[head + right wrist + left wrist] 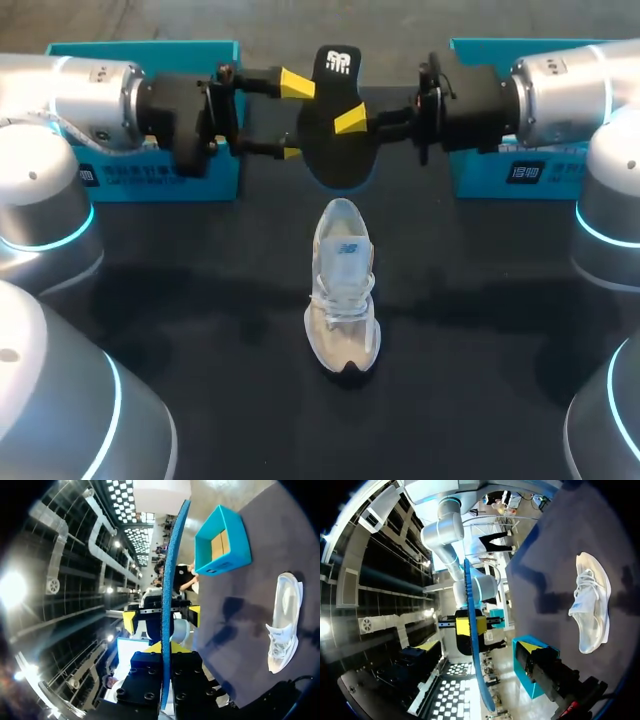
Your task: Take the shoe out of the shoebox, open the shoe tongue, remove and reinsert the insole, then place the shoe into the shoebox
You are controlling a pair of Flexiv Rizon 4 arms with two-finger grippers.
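A black insole (335,125) with a blue underside hangs upright above the far middle of the table. My right gripper (352,122) is shut on its edge from the right. My left gripper (293,118) stands open at its left side, one yellow tip on each side of the insole and well clear of it. The left wrist view has the insole (472,650) edge-on between my left gripper's wide-spread fingers (532,647). In the right wrist view it (171,575) rises out of my right gripper (162,652). The pale shoe (343,290) lies on the dark table, toe toward the near edge.
A teal box (140,48) stands at the far left behind my left arm. Another teal box (520,172) stands at the far right behind my right arm. The open teal box (222,542) shows cardboard inside. The shoe (284,625) lies alone on the mat.
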